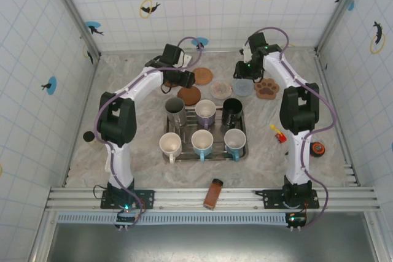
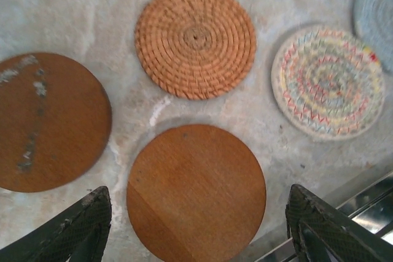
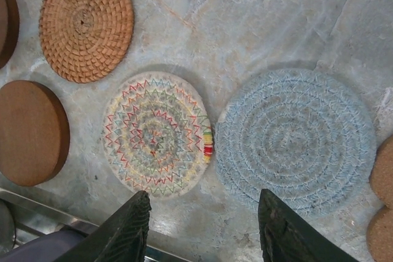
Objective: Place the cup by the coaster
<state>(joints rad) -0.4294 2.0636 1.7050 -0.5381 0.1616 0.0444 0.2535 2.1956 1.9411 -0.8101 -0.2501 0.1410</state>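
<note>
Cups: a steel cup, a black cup and four pale mugs stand upright in the tray mid-table. I cannot tell which one the task means.
Coasters: they lie just beyond the tray. Among them are a wooden coaster, a woven coaster, a multicoloured coaster and a blue-grey coaster.
Left end effector: released and empty, hovering over the wooden coaster.
Right end effector: fingers apart with nothing between them, above the near edges of the multicoloured and blue-grey coasters.
Handling: the mugs look like glazed ceramic, so probably stiff, fairly heavy, slick and breakable. The steel cup is likely lighter but just as slippery.
Where to hold: probably the wall at the rim — one finger inside, one outside — on a side facing away from neighbouring cups. A handle would be a narrower target.
Risk: the cups stand close together, so a wide approach could knock the next one.
</note>
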